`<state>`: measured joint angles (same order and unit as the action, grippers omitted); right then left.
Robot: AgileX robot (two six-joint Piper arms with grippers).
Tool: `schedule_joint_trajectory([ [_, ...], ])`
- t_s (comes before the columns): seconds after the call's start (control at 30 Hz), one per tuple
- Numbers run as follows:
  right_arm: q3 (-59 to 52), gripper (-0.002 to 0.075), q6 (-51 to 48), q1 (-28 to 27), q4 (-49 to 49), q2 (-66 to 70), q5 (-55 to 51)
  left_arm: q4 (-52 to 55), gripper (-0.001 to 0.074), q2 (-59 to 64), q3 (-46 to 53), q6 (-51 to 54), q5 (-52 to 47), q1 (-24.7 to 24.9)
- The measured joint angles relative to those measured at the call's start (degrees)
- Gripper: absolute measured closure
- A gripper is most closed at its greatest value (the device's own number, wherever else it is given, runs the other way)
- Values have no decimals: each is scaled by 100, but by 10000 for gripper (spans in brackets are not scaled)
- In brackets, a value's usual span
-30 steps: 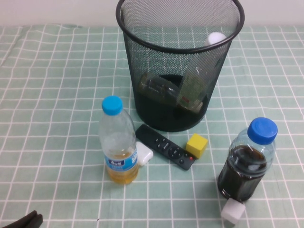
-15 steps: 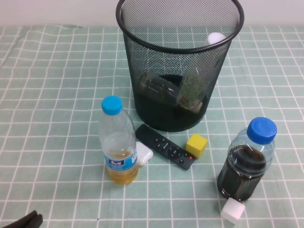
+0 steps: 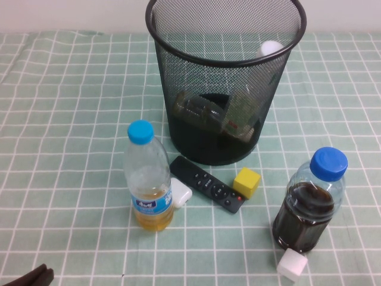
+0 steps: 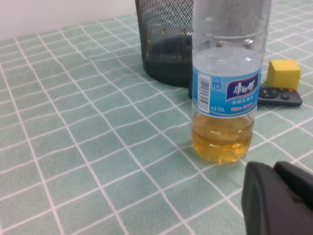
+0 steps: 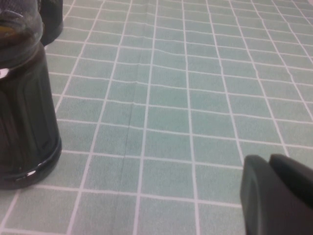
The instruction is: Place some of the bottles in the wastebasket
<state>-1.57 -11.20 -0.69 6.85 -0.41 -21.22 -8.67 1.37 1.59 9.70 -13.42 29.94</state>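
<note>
Bottles [image 3: 235,113] maybe binned; left gripper [image 4: 275,196], right gripper [image 5: 272,188] low

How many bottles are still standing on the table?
2: the yellow-liquid bottle left of the remote, and the dark-liquid bottle at right. Others lie inside the wastebasket.

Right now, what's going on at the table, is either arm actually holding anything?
No. The left gripper is parked at the table's near left edge, and the right gripper hangs low beside the dark-liquid bottle; neither holds anything. Two clear bottles already lie inside the wastebasket. The yellow-liquid bottle stands upright in front of it, next to a black remote and a yellow cube.
</note>
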Motion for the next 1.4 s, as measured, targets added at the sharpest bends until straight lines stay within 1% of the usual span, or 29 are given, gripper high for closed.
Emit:
schedule_joint_trajectory([
  [0.67,0,734,13,0,-13,0,-11,0,734,0,0,12,2,-34],
  [0.73,0,734,13,0,-13,0,-11,0,734,0,0,12,265,-283],
  [0.87,0,734,19,0,-13,0,-11,127,734,-69,0,12,1047,-1348],
  [0.93,0,734,19,0,-13,0,-11,212,734,-170,0,0,1140,-1889],
  [1.03,0,734,19,0,-13,-3,-11,250,734,-186,0,0,963,-2370],
  [1.13,0,734,19,0,-13,-12,-11,261,734,-194,0,-8,498,-2537],
  [1.3,0,734,19,0,-13,-12,-11,276,734,-194,0,-8,-507,-2546],
  [1.4,0,734,19,0,-13,-12,-11,290,734,-194,0,-8,-651,-2546],
])
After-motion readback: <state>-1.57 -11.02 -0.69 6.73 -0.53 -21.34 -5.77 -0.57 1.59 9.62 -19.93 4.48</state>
